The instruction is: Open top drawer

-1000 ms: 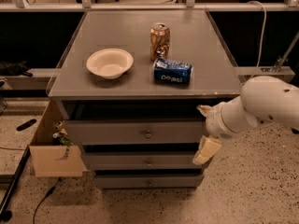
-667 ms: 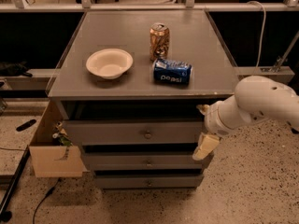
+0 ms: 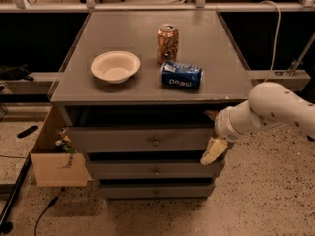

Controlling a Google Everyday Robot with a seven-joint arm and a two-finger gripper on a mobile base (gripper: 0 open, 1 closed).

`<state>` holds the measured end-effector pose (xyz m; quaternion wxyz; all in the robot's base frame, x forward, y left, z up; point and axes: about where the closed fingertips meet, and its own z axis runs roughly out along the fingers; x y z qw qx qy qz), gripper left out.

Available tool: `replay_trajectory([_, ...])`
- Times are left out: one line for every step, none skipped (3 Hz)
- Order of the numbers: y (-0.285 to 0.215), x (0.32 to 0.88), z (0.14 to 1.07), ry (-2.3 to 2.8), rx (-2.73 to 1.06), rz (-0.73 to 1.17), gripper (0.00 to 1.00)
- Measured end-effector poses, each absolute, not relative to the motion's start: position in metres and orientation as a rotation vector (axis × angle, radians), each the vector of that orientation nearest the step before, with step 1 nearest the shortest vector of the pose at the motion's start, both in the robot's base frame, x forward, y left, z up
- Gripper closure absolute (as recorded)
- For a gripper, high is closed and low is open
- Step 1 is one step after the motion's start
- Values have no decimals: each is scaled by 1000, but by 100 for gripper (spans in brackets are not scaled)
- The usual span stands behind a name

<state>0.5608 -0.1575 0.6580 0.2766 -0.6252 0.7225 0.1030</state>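
The top drawer [image 3: 123, 139] is the widest of three grey drawer fronts under the grey tabletop [image 3: 216, 58]. It has a small round knob [image 3: 155, 142]. A dark gap shows between its upper edge and the tabletop. My gripper [image 3: 212, 133] reaches in from the right on a white arm [image 3: 275, 104] and sits at the drawer front's right end. One cream finger [image 3: 214, 151] hangs by the panel's lower right corner. The other fingertip [image 3: 211, 115] shows above the panel, so the fingers stand apart. The gripper is well right of the knob.
On the tabletop are a white bowl [image 3: 115, 66], an upright copper can [image 3: 168, 44] and a blue Pepsi can [image 3: 181, 74] on its side. Two smaller drawers [image 3: 156, 170] lie below. An open cardboard box [image 3: 51, 161] stands at the left, with cables [image 3: 15, 195] on the floor.
The arm and gripper have shifted slightly left and down, closer to the right end of the top drawer front. The drawers and tabletop objects have not moved.
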Motion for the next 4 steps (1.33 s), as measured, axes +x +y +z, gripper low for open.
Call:
replay_trajectory([-147, 562, 652, 1906, -1696, 303, 0])
replay_trajectory([-147, 562, 652, 1906, -1696, 303, 19])
replay_trajectory([-147, 562, 652, 1906, -1696, 303, 42])
replay_trajectory([-147, 562, 652, 1906, -1696, 303, 66])
